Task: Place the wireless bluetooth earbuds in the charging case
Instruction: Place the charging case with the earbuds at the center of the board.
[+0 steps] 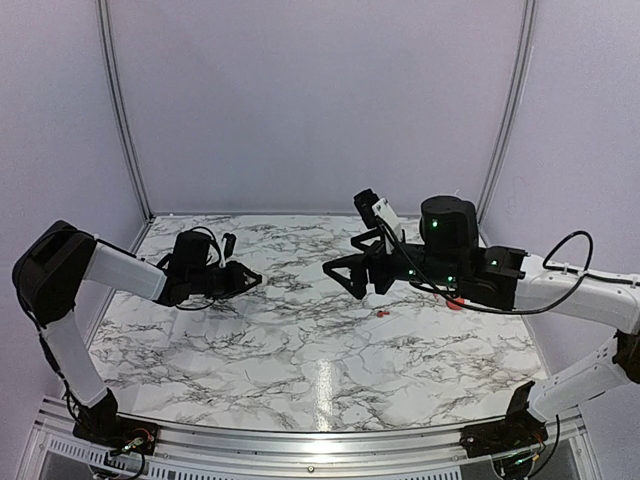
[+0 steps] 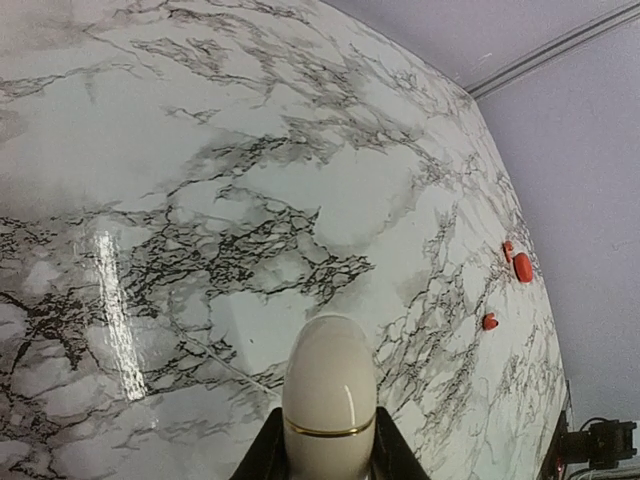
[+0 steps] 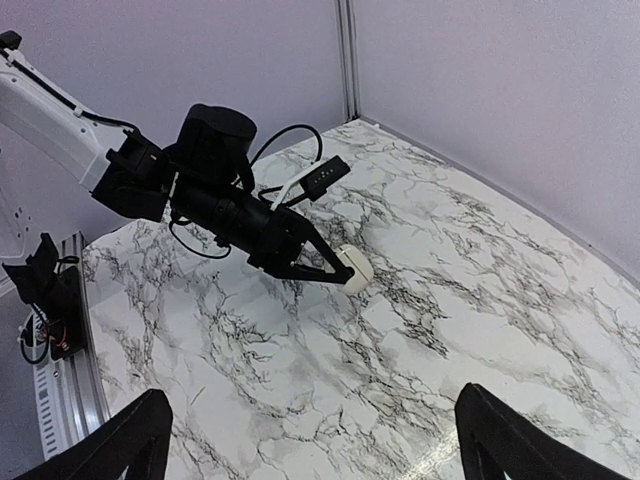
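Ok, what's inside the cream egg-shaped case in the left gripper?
Nothing visible: the cream egg-shaped case looks shut, interior hidden. A small red earbud lies outside on the marble table.

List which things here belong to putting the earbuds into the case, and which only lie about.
For the job:
cream charging case, held in the left pincer
near red earbud
far red earbud
open right pincer

Lying about:
larger red piece beside the far red earbud, use unclear
marble table underneath
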You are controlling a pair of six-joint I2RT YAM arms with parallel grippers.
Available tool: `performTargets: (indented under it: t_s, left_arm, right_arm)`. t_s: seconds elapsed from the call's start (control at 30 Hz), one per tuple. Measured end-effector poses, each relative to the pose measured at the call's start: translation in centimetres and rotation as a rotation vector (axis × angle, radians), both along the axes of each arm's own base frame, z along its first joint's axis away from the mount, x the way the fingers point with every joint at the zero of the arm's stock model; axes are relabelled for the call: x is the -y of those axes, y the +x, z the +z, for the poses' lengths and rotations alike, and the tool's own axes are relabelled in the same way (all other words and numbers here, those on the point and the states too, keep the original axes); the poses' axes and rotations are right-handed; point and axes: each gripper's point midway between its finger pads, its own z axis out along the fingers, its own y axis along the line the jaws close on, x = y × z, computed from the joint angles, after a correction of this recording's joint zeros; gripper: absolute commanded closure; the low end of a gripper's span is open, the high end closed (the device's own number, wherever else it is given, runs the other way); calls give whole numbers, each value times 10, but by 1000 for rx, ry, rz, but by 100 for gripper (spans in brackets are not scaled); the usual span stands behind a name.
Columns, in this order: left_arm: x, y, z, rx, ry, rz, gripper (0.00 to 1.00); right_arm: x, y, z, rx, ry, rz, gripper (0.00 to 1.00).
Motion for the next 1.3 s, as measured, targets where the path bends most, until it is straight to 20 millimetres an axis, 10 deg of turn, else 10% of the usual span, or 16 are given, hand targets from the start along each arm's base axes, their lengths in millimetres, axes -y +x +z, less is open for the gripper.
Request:
performTargets:
  t_s: [0.6, 0.9, 1.3]
  left_arm:
    - [-10, 37, -48, -140, 94, 69, 72]
    - [-23, 48, -54, -162, 214, 103, 36]
    - [-44, 43, -29, -98, 307, 135, 1]
  right_arm:
    - [1, 7, -1, -23, 24, 15, 1]
    - [13, 22, -5, -56, 31, -24, 1]
    - [95, 77, -50, -268, 4, -343, 6]
